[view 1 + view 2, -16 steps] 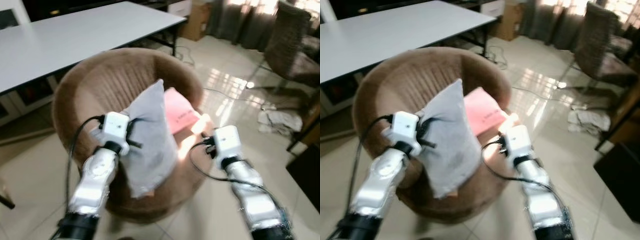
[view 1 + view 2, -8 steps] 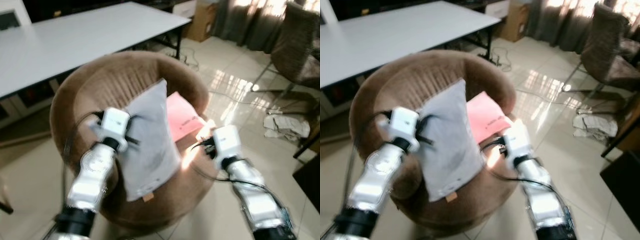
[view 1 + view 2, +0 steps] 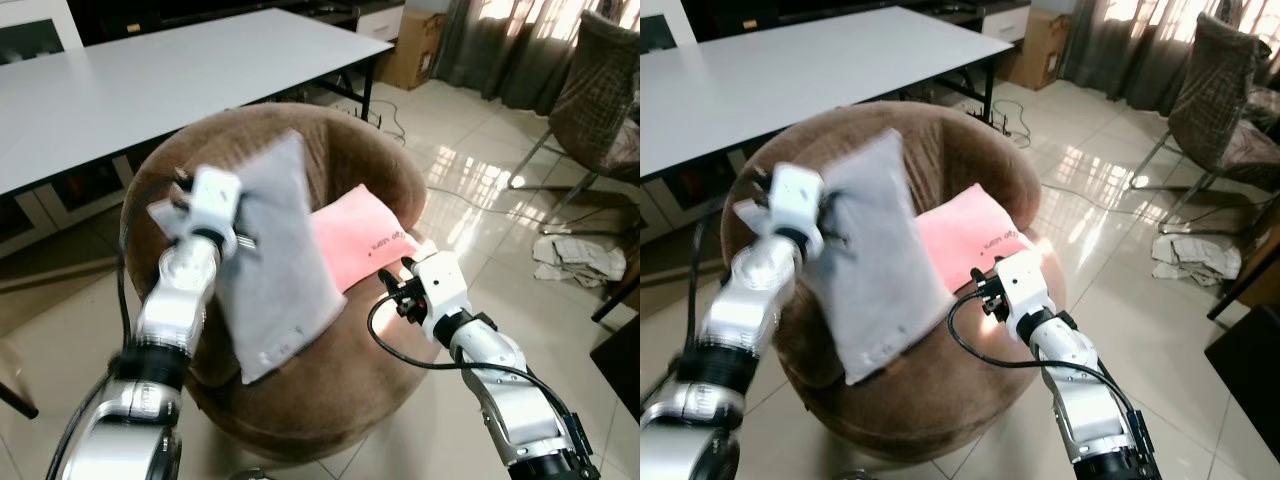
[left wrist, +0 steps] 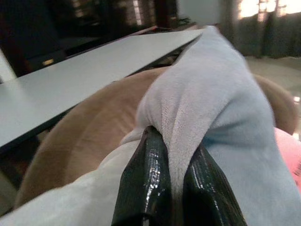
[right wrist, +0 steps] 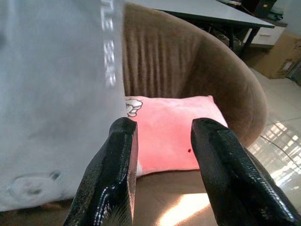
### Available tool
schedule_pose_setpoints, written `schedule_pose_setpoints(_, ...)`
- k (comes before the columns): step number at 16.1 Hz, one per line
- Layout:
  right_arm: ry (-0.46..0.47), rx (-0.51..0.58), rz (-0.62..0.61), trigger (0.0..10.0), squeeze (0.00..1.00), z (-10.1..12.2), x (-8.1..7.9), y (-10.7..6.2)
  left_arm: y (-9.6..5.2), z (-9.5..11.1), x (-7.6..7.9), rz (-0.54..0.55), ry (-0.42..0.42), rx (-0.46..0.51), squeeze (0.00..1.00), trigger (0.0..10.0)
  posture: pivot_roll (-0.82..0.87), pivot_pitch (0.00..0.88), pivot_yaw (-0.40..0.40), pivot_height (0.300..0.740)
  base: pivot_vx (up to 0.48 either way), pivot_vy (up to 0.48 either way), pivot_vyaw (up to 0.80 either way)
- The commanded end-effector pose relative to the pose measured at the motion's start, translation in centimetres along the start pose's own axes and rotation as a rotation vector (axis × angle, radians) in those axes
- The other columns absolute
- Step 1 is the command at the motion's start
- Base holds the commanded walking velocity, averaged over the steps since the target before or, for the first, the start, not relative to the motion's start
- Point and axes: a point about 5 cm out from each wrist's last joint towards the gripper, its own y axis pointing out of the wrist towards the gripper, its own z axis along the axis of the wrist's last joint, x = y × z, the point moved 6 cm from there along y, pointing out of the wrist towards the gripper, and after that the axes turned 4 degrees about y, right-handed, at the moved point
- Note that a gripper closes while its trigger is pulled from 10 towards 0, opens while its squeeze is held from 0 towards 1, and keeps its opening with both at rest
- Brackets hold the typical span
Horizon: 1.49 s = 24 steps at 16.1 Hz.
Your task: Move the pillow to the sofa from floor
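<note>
A grey pillow [image 3: 275, 260] hangs over the round brown sofa chair [image 3: 350, 160]. My left gripper [image 4: 175, 165] is shut on a fold of the pillow's upper edge, high by the chair's left side. The pillow's lower end reaches the chair's front edge. A pink pillow [image 3: 355, 238] lies on the seat behind it. My right gripper [image 5: 162, 141] is open with nothing between its fingers, near the chair's right front rim and level with the grey pillow's lower end.
A long white table [image 3: 150, 80] stands behind the chair. A wicker chair [image 3: 600, 90] stands at the far right, with crumpled cloth [image 3: 580, 258] and cables on the glossy tiled floor. A cardboard box [image 3: 420, 45] sits by the curtains.
My left gripper has lifted the grey pillow higher and toward the chair's left back. The right arm has come closer to the chair's front rim. The camera has shifted slightly.
</note>
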Motion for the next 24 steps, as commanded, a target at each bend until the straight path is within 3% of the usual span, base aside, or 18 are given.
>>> schedule_pose_setpoints(1, -0.002, 0.009, 0.023, 10.0, 0.00, 0.4, -0.3, -0.1, 1.0, 1.7, -1.0, 0.059, -0.009, 0.039, 0.00, 10.0, 0.02, 0.000, -0.009, 0.740, 0.000, 0.000, 0.00)
schedule_pose_setpoints(3, -0.002, 0.008, 0.034, 10.0, 0.00, 0.4, -0.6, -0.2, 1.9, 2.3, -1.4, 0.087, 0.002, 0.036, 0.00, 10.0, 0.02, 0.000, -0.006, 0.740, 0.000, 0.000, 0.00)
schedule_pose_setpoints(7, -0.007, -0.002, 0.049, 10.0, 0.00, 0.2, -1.1, -0.5, 3.5, 5.3, -3.7, 0.206, 0.034, 0.072, 0.00, 10.0, 0.01, 0.013, -0.003, 0.740, 0.000, 0.000, 0.00)
schedule_pose_setpoints(9, -0.006, -0.007, 0.067, 10.0, 0.00, 0.2, -1.6, -0.5, 3.6, 5.0, -5.1, 0.286, 0.076, 0.033, 0.00, 10.0, 0.01, 0.027, -0.002, 0.740, 0.000, 0.000, 0.00)
schedule_pose_setpoints(11, 0.005, -0.008, 0.098, 10.0, 0.00, 0.2, -2.3, -0.7, 3.6, 4.6, -5.9, 0.343, 0.053, 0.013, 0.00, 10.0, 0.00, 0.039, -0.002, 0.740, 0.000, 0.000, 0.00)
schedule_pose_setpoints(14, 0.050, -0.004, 0.188, 10.0, 0.00, 0.3, -3.6, -1.1, 3.8, 3.6, -4.6, 0.334, -0.041, -0.014, 0.00, 10.0, 0.00, 0.051, -0.004, 0.740, 0.000, 0.000, 0.00)
schedule_pose_setpoints(16, 0.018, -0.048, 0.269, 10.0, 0.00, -0.7, -4.7, -1.6, 3.5, 1.3, -3.1, 0.341, -0.114, -0.094, 0.00, 10.0, -0.01, 0.060, -0.003, 0.740, 0.000, 0.000, 0.00)
schedule_pose_setpoints(21, -0.009, -0.058, 0.278, 10.0, 0.00, -0.9, -5.2, -1.8, 3.3, -0.5, 2.2, 0.225, -0.241, -0.151, 0.00, 10.0, -0.03, 0.077, 0.014, 0.740, 0.000, 0.000, 0.00)
schedule_pose_setpoints(22, -0.009, -0.060, 0.277, 10.0, 0.00, -1.0, -5.4, -1.8, 2.9, -1.6, 2.5, 0.247, -0.266, -0.200, 0.00, 10.0, -0.04, 0.079, 0.017, 0.740, 0.000, 0.000, 0.00)
schedule_pose_setpoints(24, -0.003, -0.065, 0.282, 10.0, 0.00, -1.2, -6.0, -2.1, 1.8, -4.5, 0.8, 0.321, -0.176, -0.299, 0.00, 10.0, -0.04, 0.088, 0.023, 0.740, 0.000, 0.000, 0.00)
